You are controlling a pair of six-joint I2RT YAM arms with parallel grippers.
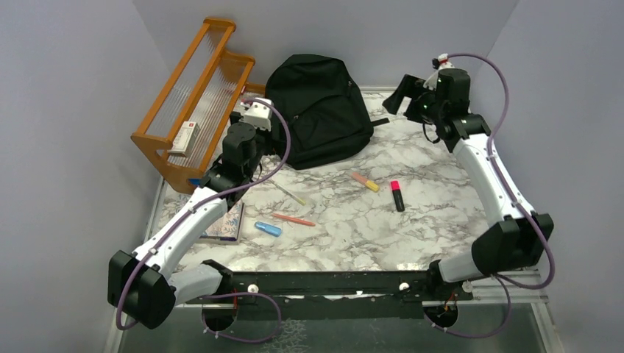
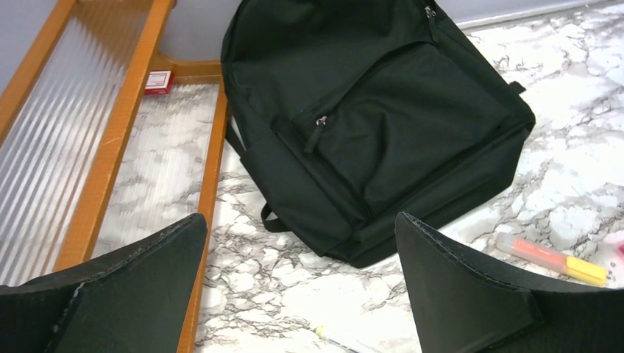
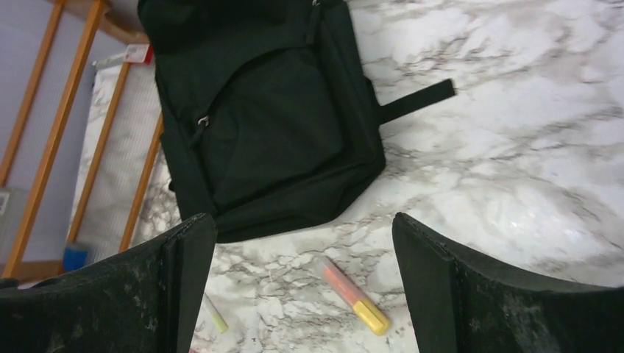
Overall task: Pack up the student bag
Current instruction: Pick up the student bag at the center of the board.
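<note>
Pretty clearly a robotics lab test cell, not anyone's room. Plain grey walls (image 1: 66,110) box in a marble-print table (image 1: 441,220). The left arm (image 1: 184,228) and right arm (image 1: 493,176) are bolted to a black rail (image 1: 324,283) at the near edge with purple cables (image 1: 505,82) looping off them. The student bag (image 1: 320,110), highlighter (image 1: 397,196) and wooden rack (image 1: 195,103) sit there like props.

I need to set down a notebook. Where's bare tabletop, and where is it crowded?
Free: marble between the pink highlighter and the right arm, and along the near rail. Crowded: pens near the student bag.
</note>
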